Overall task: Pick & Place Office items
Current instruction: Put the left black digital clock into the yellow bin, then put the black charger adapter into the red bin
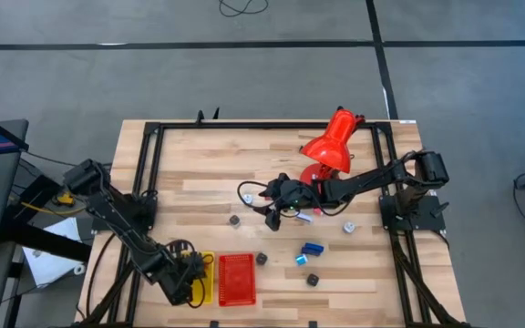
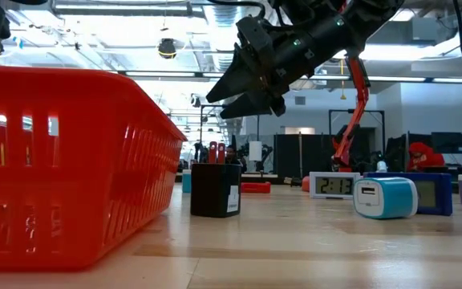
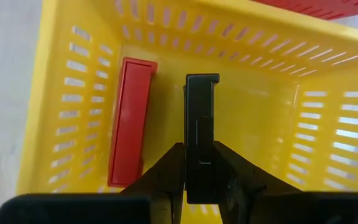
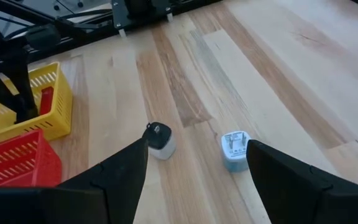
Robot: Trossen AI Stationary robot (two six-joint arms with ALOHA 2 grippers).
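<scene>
My left gripper (image 3: 201,152) hangs over the yellow tray (image 3: 260,112) at the table's near left and is shut on a black stick-like office item (image 3: 201,106). A red stick-like item (image 3: 129,121) lies flat on that tray's floor. My right gripper (image 4: 197,144) stands open above mid-table, clear of the wood. Below and ahead of it lie a round black-and-white item (image 4: 159,140) and a blue-white plug (image 4: 234,150). More small items, blue (image 1: 312,248), black (image 1: 313,280) and white (image 1: 348,227), rest on the table. My left gripper pinches the black item between its two fingers, on its two long sides near one end (image 3: 199,158). The fingers come steeply from above and lie along the piece. Its other end (image 3: 202,81) sticks out past the fingertips, inside the yellow tray. Whether it touches the floor I cannot tell.
A red tray (image 1: 237,278) stands right beside the yellow one (image 1: 207,273). The red desk lamp (image 1: 331,146) stands at the far right, close behind my right arm. A black cube (image 2: 215,190) and a small clock (image 2: 335,185) stand on the table. The black frame (image 1: 144,173) borders the wood.
</scene>
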